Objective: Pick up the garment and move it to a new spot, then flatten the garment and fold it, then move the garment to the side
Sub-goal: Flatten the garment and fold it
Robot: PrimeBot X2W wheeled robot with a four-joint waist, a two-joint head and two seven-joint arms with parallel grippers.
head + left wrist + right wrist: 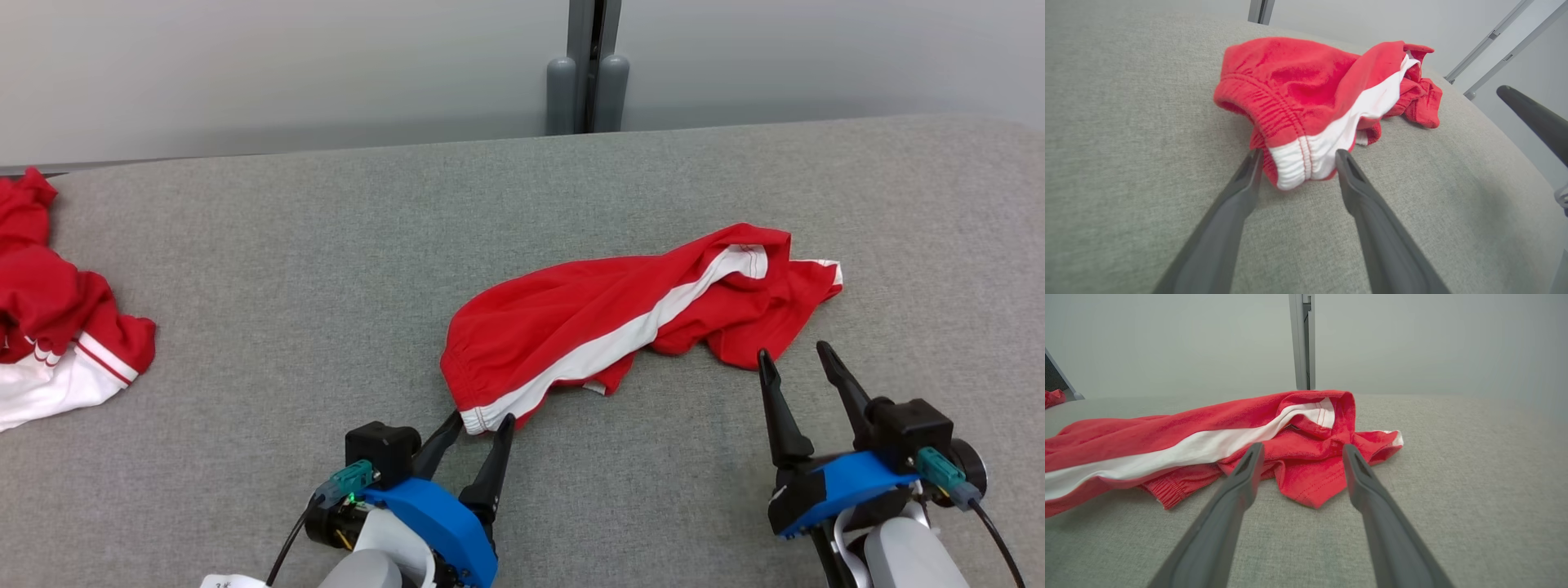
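1. We are looking at the garment [563, 318], a pair of red shorts with a white stripe [629, 339]. It is lying crumpled across the middle of the grey surface [286, 245], with its waistband toward the near left and its legs bunched toward the far right.
2. The left tool [482, 420] is sitting low at the near-left end with its jaws standing wide apart. The white waistband corner [1294, 171] is lying between the two fingers. Nothing is pinched yet, and we cannot tell whether the cloth is brushing the left finger.
3. The right tool [793, 349] is also gaping open, gripping nothing. It is pointing at the hem corner [1310, 490] on the garment's right end. In the right wrist view that red point of cloth is lying just beyond the fingertips, apart from them.
4. We are judging that the tools are set at opposite ends on purpose. Taking the waistband on one side and a leg hem on the other should let the shorts hang stretched rather than balled up, which should make them easier to carry and flatten.
5. A pile of clothes [57, 327], red and white, is lying well apart at the far left, so the middle and right of the surface are giving room for the move.
6. We are judging the pick-up as not yet made. The left tool seems ready to close, while the right one needs to come forward over the hem first. The thick gathered waistband should hold well, but the thin hem could slip out.
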